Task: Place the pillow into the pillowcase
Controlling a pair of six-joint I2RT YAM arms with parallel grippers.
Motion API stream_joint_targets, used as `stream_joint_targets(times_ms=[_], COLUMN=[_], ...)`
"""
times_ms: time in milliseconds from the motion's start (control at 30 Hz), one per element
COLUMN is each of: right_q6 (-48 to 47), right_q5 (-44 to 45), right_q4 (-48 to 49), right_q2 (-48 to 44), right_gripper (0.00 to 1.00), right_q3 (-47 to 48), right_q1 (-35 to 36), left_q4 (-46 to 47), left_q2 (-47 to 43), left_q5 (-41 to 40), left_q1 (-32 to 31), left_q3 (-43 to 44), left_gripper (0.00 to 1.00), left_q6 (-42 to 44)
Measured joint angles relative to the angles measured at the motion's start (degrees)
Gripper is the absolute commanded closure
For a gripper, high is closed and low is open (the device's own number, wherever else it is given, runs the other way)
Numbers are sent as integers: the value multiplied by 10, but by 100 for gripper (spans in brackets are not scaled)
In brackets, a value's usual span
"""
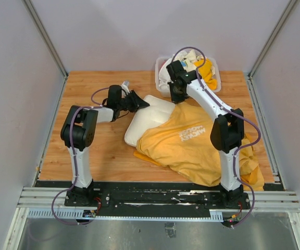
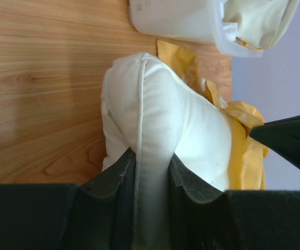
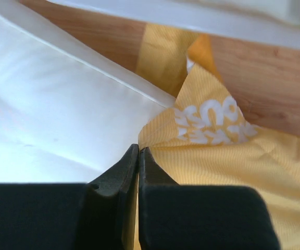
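- The pillow lies on the table near the middle. Its right-hand part is under the orange-yellow pillowcase; its left part and far corner lie bare.
- So we judge the job as begun but far from finished: from above, roughly half the pillow shows outside the case.
- The left gripper has its jaws pinching the pillow's piped seam at the exposed end, the stuffing bulging up between the pads.
- The right gripper has its jaws pressed together right at the pillowcase's open edge, beside the pillow's seam. It looks to us like a thin fold of the yellow cloth is caught between them, though the tips hide the contact itself.
- What is left, as we read it: draw the opening over the bare end or feed the pillow deeper, then settle the corners inside.
- Most of the case lies bunched toward the right arm's base, so there is slack to use.
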Motion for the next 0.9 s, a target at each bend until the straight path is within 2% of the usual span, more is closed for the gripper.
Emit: stream_joint_targets(times_ms=[333, 667, 900], right_q6=[-21, -42, -57], right_q5=[-39, -100, -133], right_q4=[-24, -30, -30], right_q2=[-2, 11, 18], right_gripper=[99, 99, 99], right_q3=[125, 177, 231], right_q1=[33, 55, 55], left_q4=[1, 25, 14], left_q2=[-64, -98, -175], left_q5=[6, 16, 13], left_q1=[0, -14, -31], left_q3=[-20, -23, -23], left_gripper=[100, 100, 100], left_q6=[-16, -59, -59])
